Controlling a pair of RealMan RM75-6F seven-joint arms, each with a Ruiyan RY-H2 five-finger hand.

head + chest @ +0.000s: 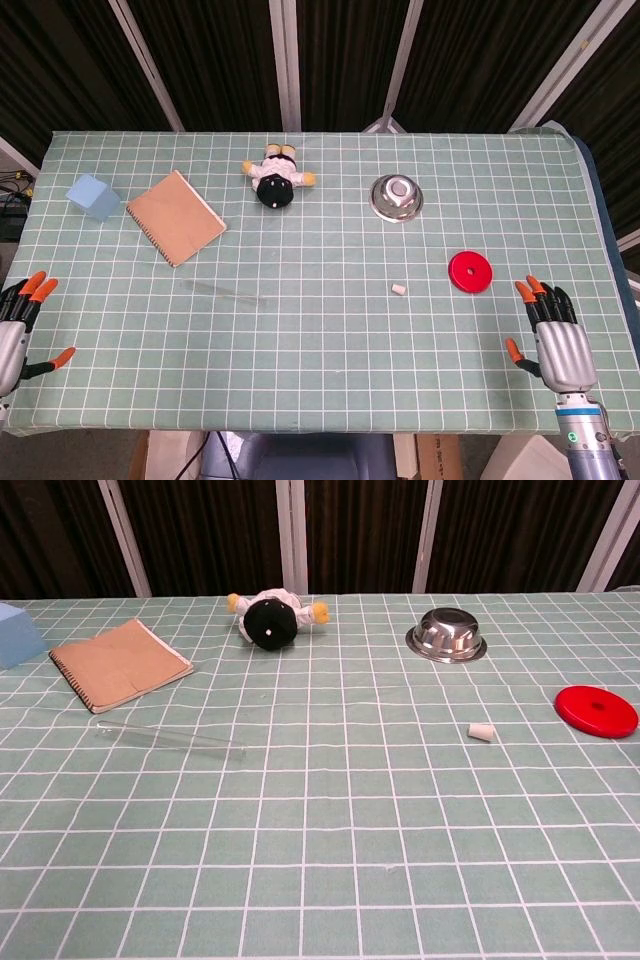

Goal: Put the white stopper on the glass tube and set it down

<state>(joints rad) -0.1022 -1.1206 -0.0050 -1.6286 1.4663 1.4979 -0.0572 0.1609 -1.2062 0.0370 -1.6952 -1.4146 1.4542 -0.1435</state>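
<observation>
Both hands, left (18, 325) and right (555, 340), empty, fingers spread, at near edge | clear glass tube (170, 737) lying flat, small white stopper (482, 731) well apart: neither grasped yet.

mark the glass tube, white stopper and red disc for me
glass tube (170, 738), chest view, middle of its length
white stopper (482, 731), chest view, its side
red disc (470, 271), head view, top face near the centre

Each robot hand, left (18, 325) and right (556, 343), has a silver-grey metal back, black fingers and orange fingertips; the right wrist carries a blue-marked cuff.
</observation>
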